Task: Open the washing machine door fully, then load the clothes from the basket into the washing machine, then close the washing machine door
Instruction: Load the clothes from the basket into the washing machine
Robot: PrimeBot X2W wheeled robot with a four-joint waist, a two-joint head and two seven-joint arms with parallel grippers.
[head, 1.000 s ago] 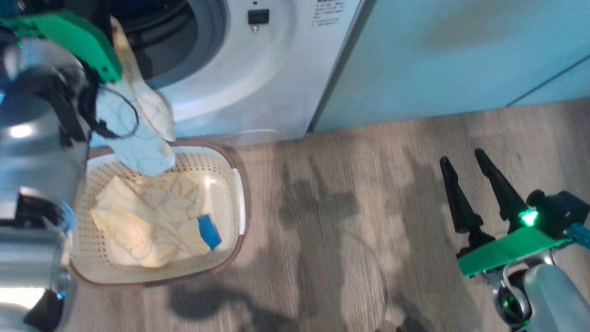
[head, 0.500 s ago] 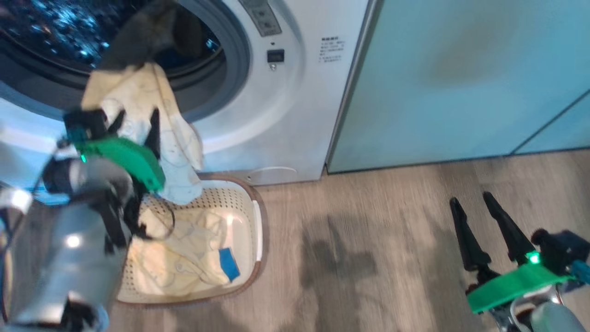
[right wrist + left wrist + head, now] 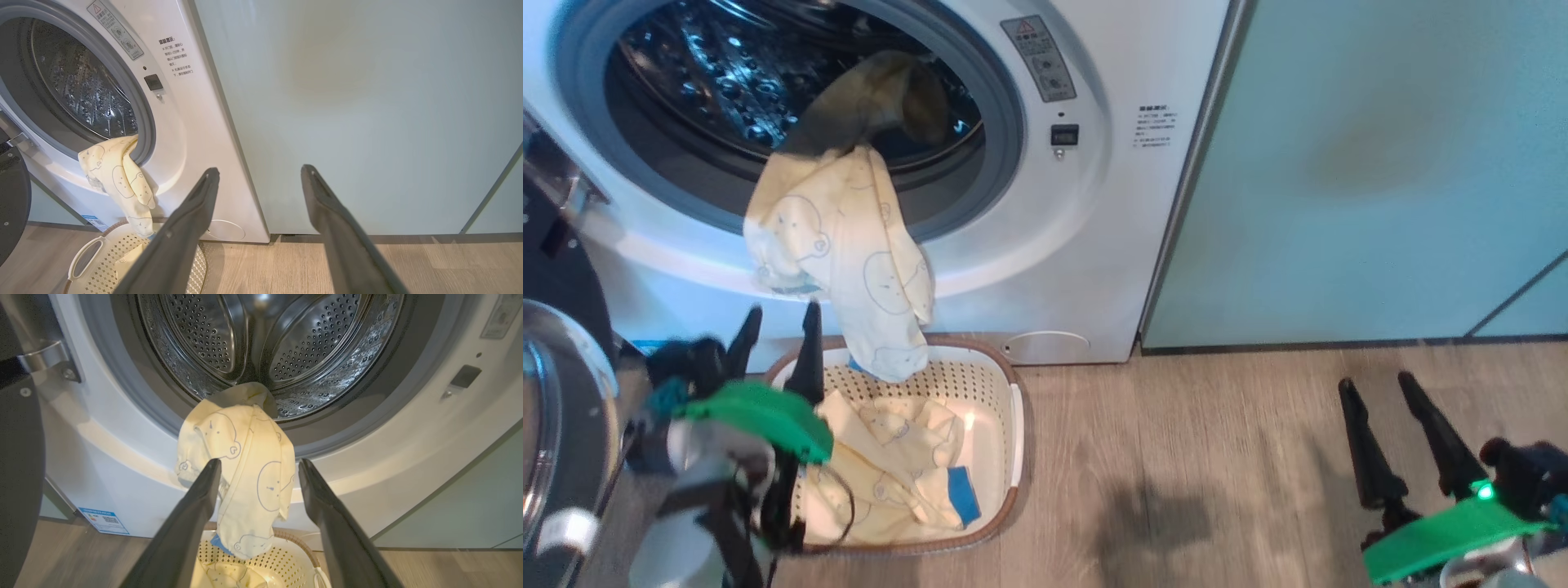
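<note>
The washing machine (image 3: 1094, 245) stands with its steel drum (image 3: 265, 343) exposed. Its door (image 3: 556, 269) is swung wide at the left. A cream garment (image 3: 841, 237) of the clothes hangs over the opening's lower lip, its tail reaching down into the basket (image 3: 1013, 408). More clothes (image 3: 890, 465) with a blue patch lie in the basket. My left gripper (image 3: 783, 314) hovers open over the basket's left end, just below and apart from the hanging garment (image 3: 245, 457), holding nothing. My right gripper (image 3: 1378, 384) is open and empty over the floor at the right.
Pale green cabinet doors (image 3: 1380, 163) adjoin the washer on the right. The open door's black rim (image 3: 16, 477) stands close at my left arm's left. Wooden floor (image 3: 1217, 457) runs between basket and right gripper. A blue label sticker (image 3: 104, 520) sits low on the washer front.
The head camera has tilted up, showing more of the drum. My left gripper has drawn back from the opening, leaving the garment draped over the lip. The right arm keeps its place.
</note>
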